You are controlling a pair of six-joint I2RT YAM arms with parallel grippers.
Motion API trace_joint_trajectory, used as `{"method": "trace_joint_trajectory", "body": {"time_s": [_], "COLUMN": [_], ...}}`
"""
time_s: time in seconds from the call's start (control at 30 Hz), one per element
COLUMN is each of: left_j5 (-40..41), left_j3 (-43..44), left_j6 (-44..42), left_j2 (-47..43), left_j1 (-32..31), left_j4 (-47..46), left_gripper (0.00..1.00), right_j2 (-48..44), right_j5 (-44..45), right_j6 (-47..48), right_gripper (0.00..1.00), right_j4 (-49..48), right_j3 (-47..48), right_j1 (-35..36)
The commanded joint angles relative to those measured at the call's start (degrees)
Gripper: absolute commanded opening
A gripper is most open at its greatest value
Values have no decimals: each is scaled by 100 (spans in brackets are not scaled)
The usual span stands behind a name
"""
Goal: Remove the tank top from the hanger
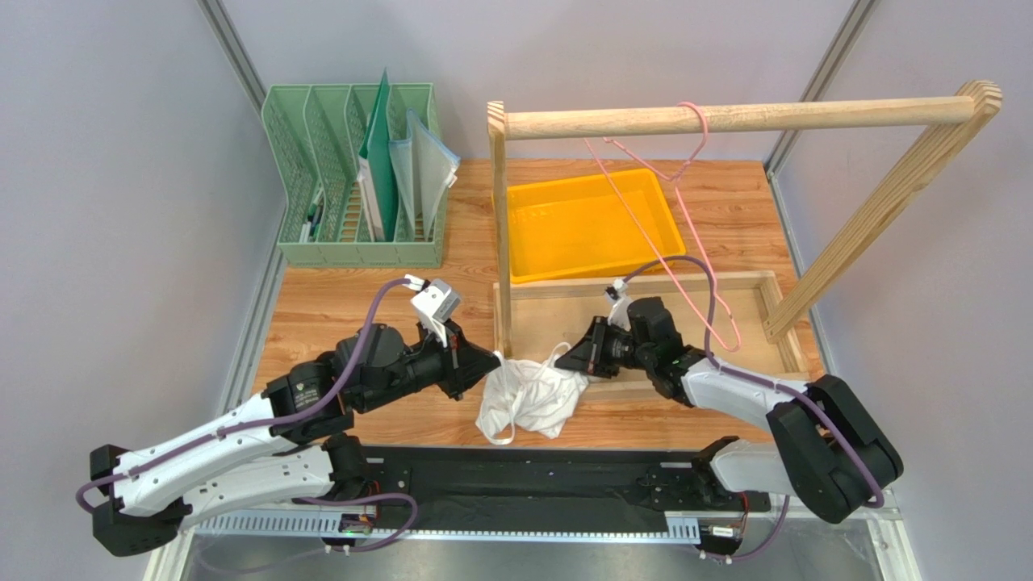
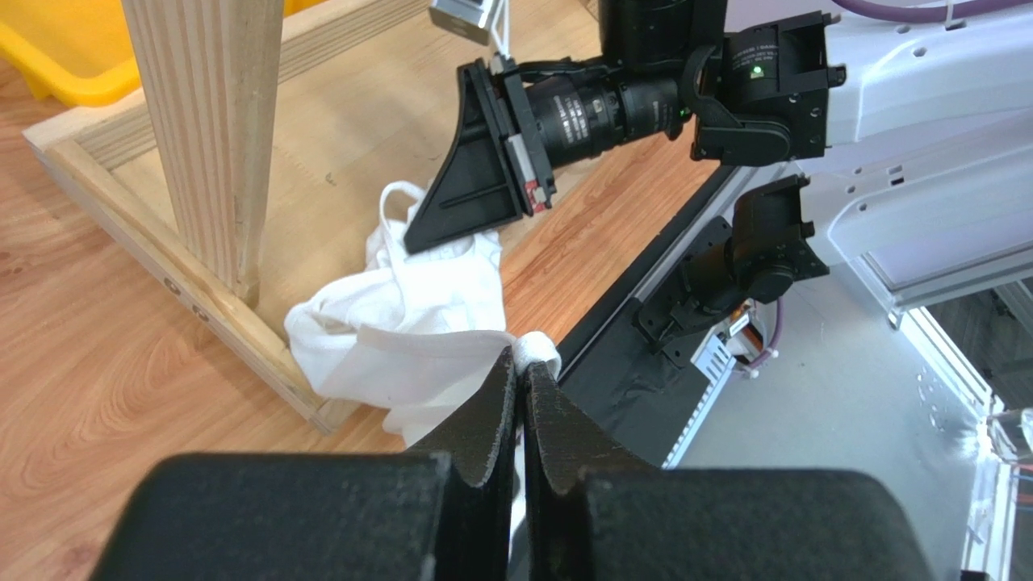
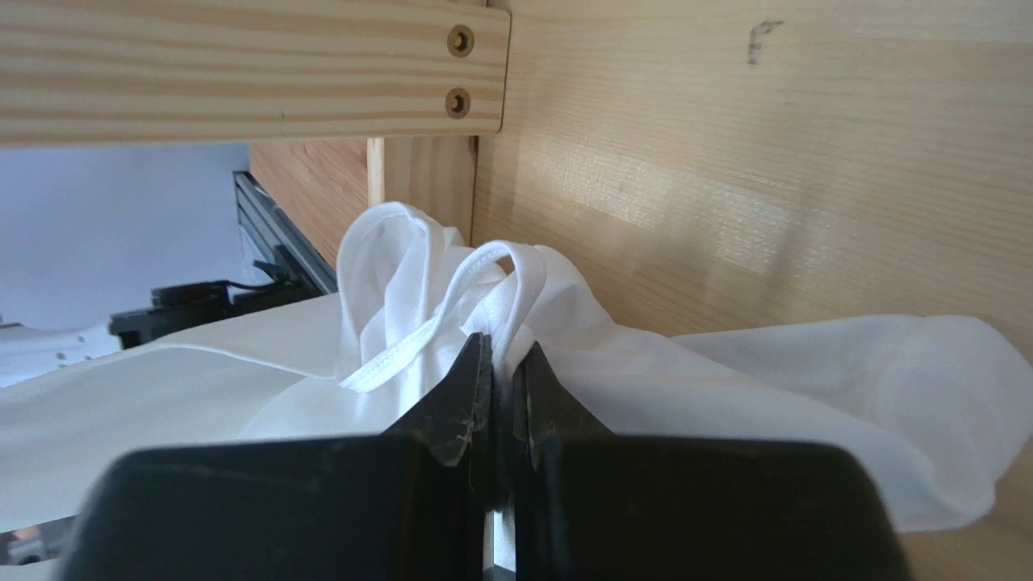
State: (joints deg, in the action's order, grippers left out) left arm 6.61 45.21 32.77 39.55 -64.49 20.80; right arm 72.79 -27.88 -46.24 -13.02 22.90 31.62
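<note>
The white tank top [image 1: 529, 397] hangs crumpled between my two grippers, over the near bar of the wooden rail frame's base. It is off the pink wire hanger [image 1: 679, 218], which hangs bare by its hook from the top rail. My left gripper [image 1: 489, 361] is shut on a fold of the tank top [image 2: 400, 333] at its left edge. My right gripper [image 1: 580, 354] is shut on the fabric [image 3: 534, 327] by a strap at its right edge. In the left wrist view the right gripper [image 2: 455, 212] rests against the cloth.
The wooden rail frame [image 1: 740, 118] stands over the table's right half, its upright [image 1: 497, 230] just behind the tank top. A yellow tray [image 1: 594, 224] sits behind it. A green file rack [image 1: 358, 182] stands at the back left.
</note>
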Motion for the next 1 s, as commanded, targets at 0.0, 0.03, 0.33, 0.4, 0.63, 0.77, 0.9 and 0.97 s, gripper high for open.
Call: {"method": "trace_joint_trajectory", "body": {"time_s": [0.0, 0.03, 0.33, 0.4, 0.63, 0.77, 0.9, 0.97], "left_j5": [147, 165, 191, 191, 165, 182, 226, 244], "left_j3": [58, 49, 32, 23, -39, -82, -118, -109], "left_j6": [150, 150, 159, 168, 194, 238, 256, 247], "left_j2": [44, 53, -9, -17, -123, -263, -421, -457], "left_j1": [-11, -11, -11, -11, -11, -11, -11, -11], "left_j4": [38, 38, 100, 109, 170, 232, 285, 346], "left_gripper": [8, 13, 42, 46, 47, 47, 48, 48], "right_j2": [-248, -283, -1003, -1074, -811, -741, -486, -171], "right_j5": [-622, -701, -1211, -1290, -1642, -1563, -1475, -1422], "right_j6": [-526, -570, -851, -1017, -1800, -1880, -2143, -2449], "right_gripper": [0, 0, 0, 0, 0, 0, 0, 0], "right_j4": [-676, -711, -386, -412, -1036, -949, -1097, -1377], "right_j3": [-66, -66, 224, 233, 557, 1110, 1865, 2104], "right_j1": [-401, -541, -1693, -2034, -3038, -3521, -3934, -4066]}}
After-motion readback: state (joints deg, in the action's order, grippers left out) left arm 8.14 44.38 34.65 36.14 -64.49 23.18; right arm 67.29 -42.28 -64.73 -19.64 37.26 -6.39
